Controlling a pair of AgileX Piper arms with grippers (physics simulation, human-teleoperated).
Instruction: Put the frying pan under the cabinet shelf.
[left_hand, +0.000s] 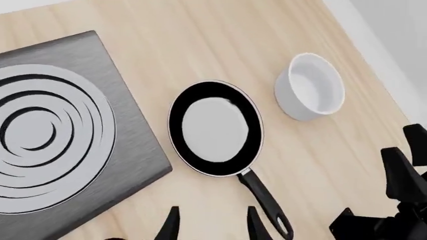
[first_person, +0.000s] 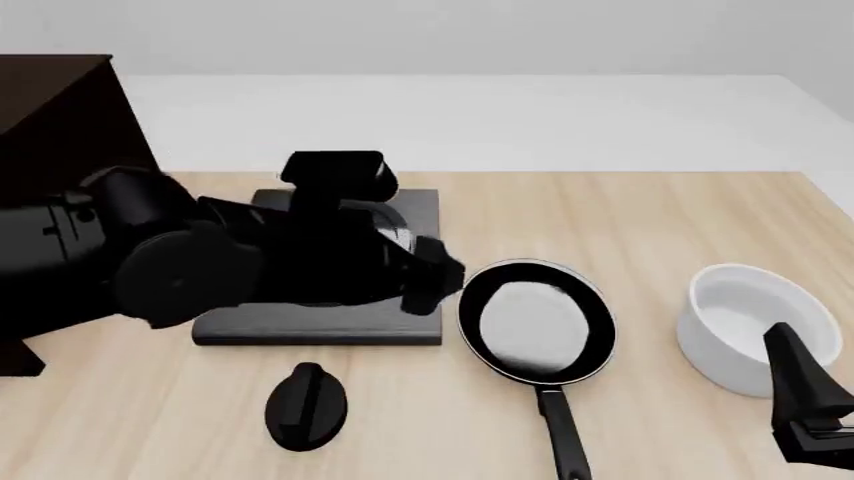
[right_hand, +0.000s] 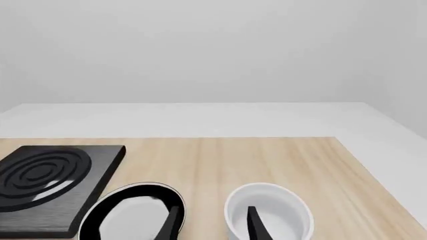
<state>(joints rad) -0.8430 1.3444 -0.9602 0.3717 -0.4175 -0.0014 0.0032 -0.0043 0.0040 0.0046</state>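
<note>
On pale wood, round frying pan (first_person: 537, 323), seemingly glossy.

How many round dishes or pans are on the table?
2: the frying pan near the table's middle, beside the black ringed slab, and a white bowl to its right. The left arm could hide others.

Left arm (first_person: 200, 255): matte black throughout, built from rounded cylindrical joint housings with a boxy block on top. Right gripper (first_person: 807, 400): likewise black, with tapered, angular fingers (right_hand: 172, 225). No markings discernible.
</note>
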